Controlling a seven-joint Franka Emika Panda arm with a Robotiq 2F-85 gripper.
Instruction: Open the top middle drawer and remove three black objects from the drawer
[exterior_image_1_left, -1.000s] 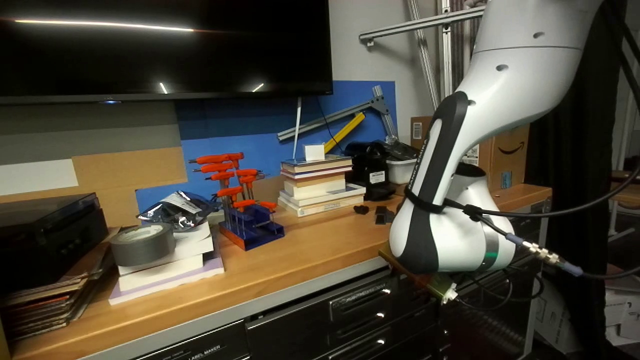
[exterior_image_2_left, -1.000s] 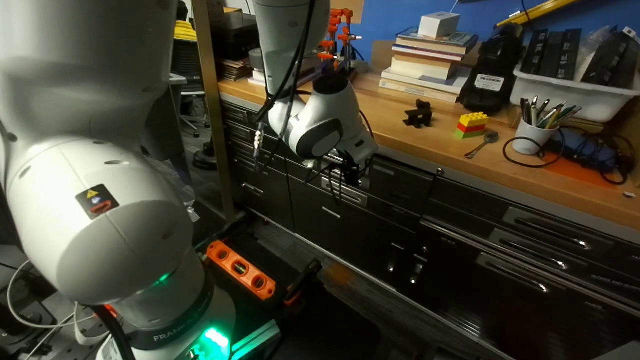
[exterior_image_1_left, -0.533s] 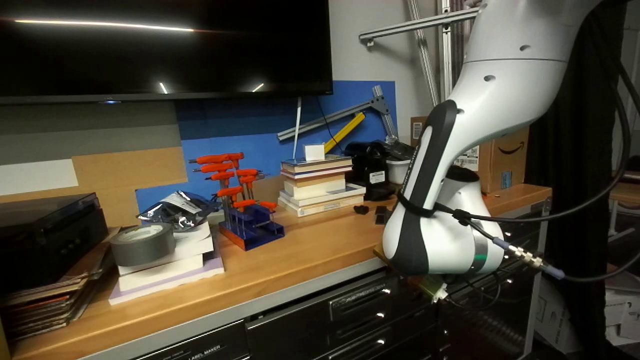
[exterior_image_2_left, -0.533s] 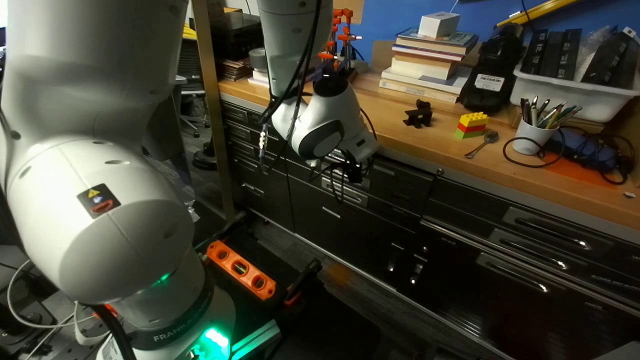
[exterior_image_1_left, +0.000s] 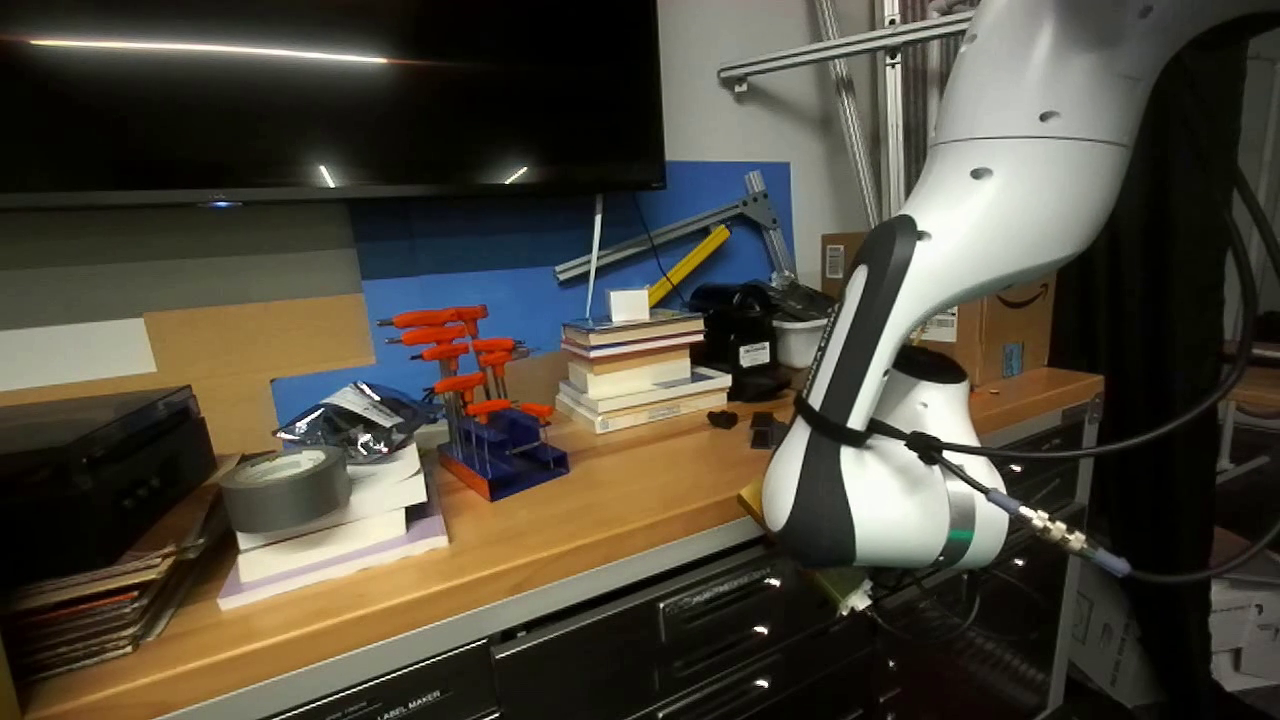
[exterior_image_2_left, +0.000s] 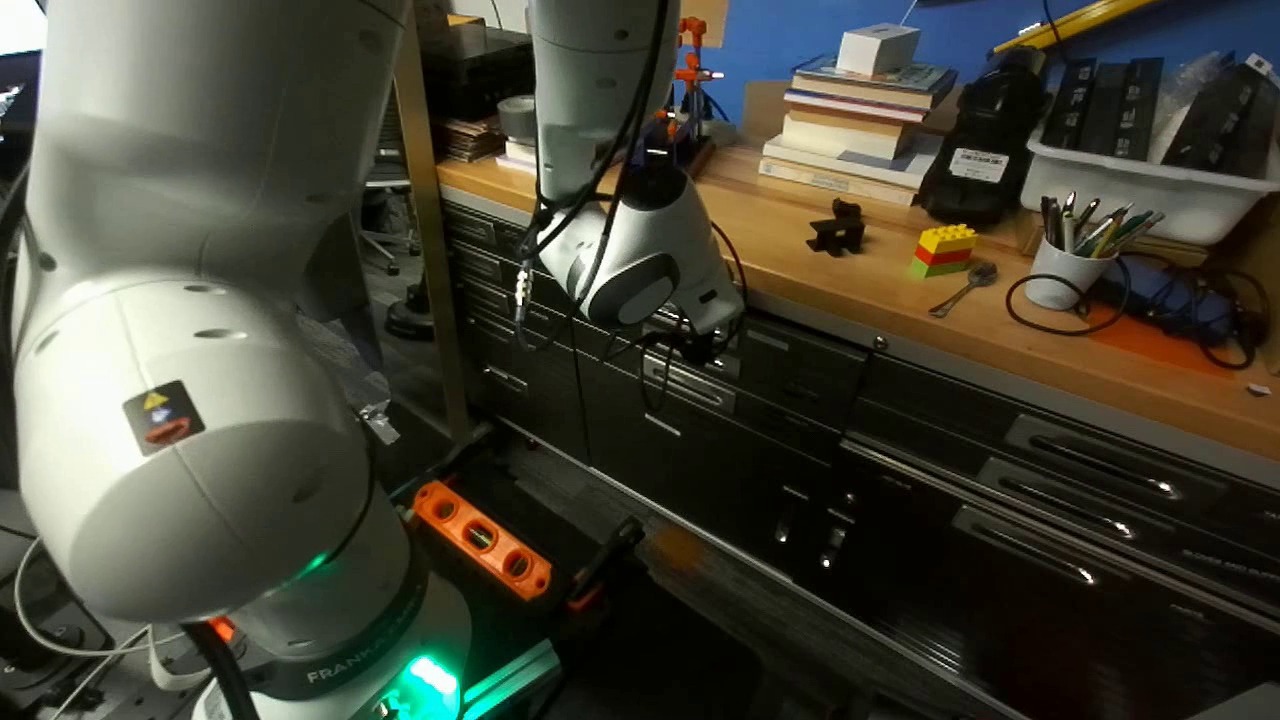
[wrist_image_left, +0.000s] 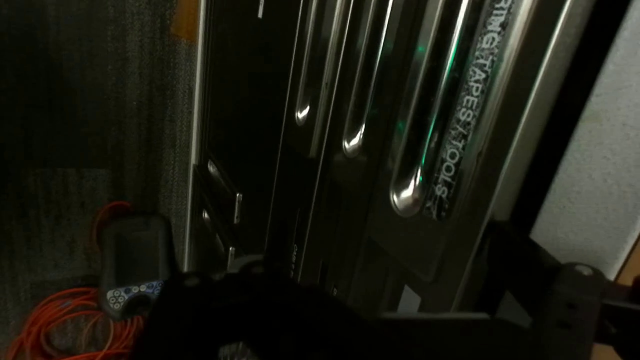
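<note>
Dark metal forms the front of the top middle drawer (exterior_image_1_left: 610, 638), located directly below the wooden bench top (exterior_image_1_left: 640, 500); the label (wrist_image_left: 470, 102) alongside its handle strip (wrist_image_left: 434, 117) ends in TAPES / TOOLS. I cannot tell whether the drawer is fully seated or slightly ajar; its interior is not visible. Small black objects (exterior_image_2_left: 838, 235) rest on the bench top, near the book stack (exterior_image_2_left: 850, 130) and the toy brick block (exterior_image_2_left: 943, 252); I judge removal not yet done, and their count is unclear. My pincer (wrist_image_left: 375, 245), facing the drawer, appears spread, with nothing between its fingers (wrist_image_left: 530, 262). Caution: the fingers may slip off the smooth strip if engagement is shallow; the lower handle (wrist_image_left: 367, 82) may be caught instead if alignment is low; the cable loop (exterior_image_2_left: 643, 380) may snag on a handle during lateral travel; I may strike the bench top if I rise while close to its edge. Relative to the frame one second earlier, my wrist (exterior_image_1_left: 900, 490) sits lower and farther left in an exterior view, and the cable loop has shifted with it; the drawer and the black objects show no displacement.
</note>
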